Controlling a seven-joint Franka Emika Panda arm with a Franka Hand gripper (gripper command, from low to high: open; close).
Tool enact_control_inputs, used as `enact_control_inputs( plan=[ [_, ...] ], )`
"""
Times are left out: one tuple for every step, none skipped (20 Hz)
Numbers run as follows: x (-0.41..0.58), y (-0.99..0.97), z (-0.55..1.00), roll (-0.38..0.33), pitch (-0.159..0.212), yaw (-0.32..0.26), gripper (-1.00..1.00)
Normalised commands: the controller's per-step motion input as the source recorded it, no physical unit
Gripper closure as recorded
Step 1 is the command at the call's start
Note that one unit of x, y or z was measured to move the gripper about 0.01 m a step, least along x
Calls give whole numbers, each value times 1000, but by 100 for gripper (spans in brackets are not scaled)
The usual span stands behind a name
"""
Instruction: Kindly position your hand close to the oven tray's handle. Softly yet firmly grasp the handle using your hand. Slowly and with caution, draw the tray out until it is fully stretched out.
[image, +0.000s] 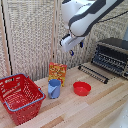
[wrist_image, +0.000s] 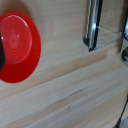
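Illumination is bright, even and diffuse. Both views are low-resolution and soft. The red bowl (wrist_image: 17, 47) shows slight glare. The basket (image: 20, 96) casts faint shadow on the table (image: 95, 112).

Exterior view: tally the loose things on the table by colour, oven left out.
Red: 2, basket and bowl
Blue: 1, mug
Orange: 1, box
Total: 4
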Motion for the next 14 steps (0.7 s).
enact_control_inputs(
  plan=[
    [80, -206, -246, -357, 0, 145, -100],
    [60, -220, -251, -361, 0, 139, -100],
    [46, -223, -257, -369, 0, 135, -100],
    [20, -246, -249, -375, 0, 126, -100],
    [0, -269, -246, -375, 0, 122, -100],
    [0, -300, -243, -375, 0, 119, -100],
    [0, -354, -234, -365, 0, 115, -100],
    [0, -403, -229, -354, 0, 107, -100],
    [0, -454, -234, -336, 0, 101, -100],
    [0, -489, -220, -328, 0, 93, -100],
    [0, -526, -214, -316, 0, 86, -100],
    [-6, -571, -186, -301, 0, 78, -100],
    [-6, -586, -177, -291, -2, 78, -100],
    [0, -626, -174, -265, -6, 79, -100]
  ],
)
